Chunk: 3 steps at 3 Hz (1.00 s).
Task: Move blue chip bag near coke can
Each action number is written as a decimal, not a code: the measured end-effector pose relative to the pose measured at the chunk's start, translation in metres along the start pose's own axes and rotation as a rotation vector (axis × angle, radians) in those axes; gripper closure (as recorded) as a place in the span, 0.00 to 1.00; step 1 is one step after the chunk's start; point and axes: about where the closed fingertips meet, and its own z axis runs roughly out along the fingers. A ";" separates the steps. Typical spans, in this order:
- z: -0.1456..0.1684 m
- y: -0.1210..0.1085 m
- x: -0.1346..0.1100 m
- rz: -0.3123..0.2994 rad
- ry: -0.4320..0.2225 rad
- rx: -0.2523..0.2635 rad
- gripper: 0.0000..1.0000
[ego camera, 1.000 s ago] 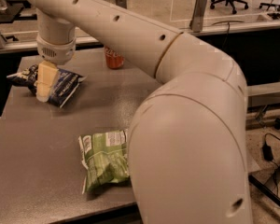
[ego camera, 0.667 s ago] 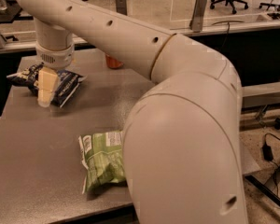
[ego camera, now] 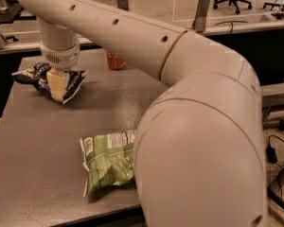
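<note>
At the gripper [ego camera: 57,85]: pale, pointing straight down, sunk into the middle of the bag [ego camera: 31,74] at the rear left of the table [ego camera: 33,145]. Cannot tell whether clamped on the foil or standing apart and merely pressing, with just one pale face on show and the rest hidden behind it. Around it, dark crinkled foil bunched up on both sides, one lobe lying out to the left, another rising to the right. Further out, the can [ego camera: 115,61] at the rear edge, to the right of the bag and well apart from it. Expect a light, soft, slippery thing: thin foil, mostly air, brittle chips inside, likely to slide, fold or crackle flat rather than resist. Best taken across a gathered fold near the middle or by a crimped end seam, firmly enough to beat the slick surface, gently enough to spare the contents. Carry low and set down just beside the can without nudging it, probably light and easy to tip. Hard to make out: the lettering on the bag, its far side behind the gripper, any contact with the table beneath. Most of the can hidden behind the arm [ego camera: 132,32], only a red lower part on show, no top. Nearer the front, a green bag [ego camera: 109,162], right end cut off by the arm
</note>
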 end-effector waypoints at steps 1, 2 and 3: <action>-0.016 -0.004 0.008 -0.007 -0.013 0.021 0.79; -0.035 -0.020 0.038 -0.007 -0.017 0.034 1.00; -0.035 -0.031 0.062 0.013 -0.003 0.026 1.00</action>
